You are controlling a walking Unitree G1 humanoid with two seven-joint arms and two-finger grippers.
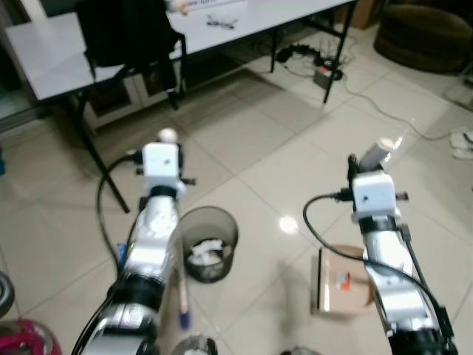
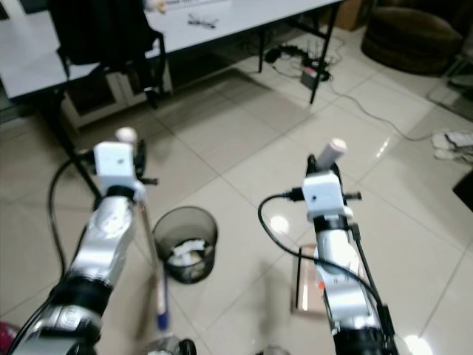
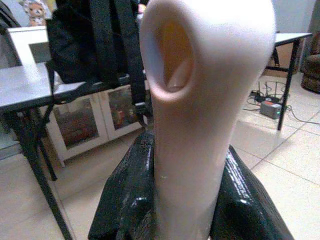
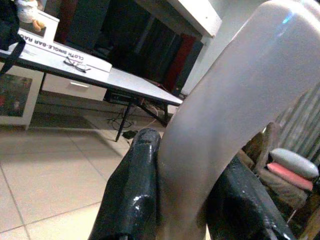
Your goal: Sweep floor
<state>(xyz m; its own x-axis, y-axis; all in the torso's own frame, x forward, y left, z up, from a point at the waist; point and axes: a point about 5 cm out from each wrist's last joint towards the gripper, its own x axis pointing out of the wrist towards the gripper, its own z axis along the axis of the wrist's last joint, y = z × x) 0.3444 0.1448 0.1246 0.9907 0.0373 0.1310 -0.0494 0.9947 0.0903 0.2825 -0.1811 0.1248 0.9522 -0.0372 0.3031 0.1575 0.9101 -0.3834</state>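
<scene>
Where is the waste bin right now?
In the left eye view the waste bin stands on the tiled floor between the two arms, close beside the left arm, with the dustpan to its right.

Both silver arms reached forward and down, side by side. The left pincer (image 3: 182,200) was clamped with its glossy black fingers (image 3: 125,200) around a pale handle; the right pincer (image 4: 187,200) likewise gripped a pale handle, its black fingers (image 4: 132,195) pressed against it.

Head stereo cams look down-fwd, sharing the trash bin (image 1: 209,244) – wrist cams sit close-up on handles.
</scene>
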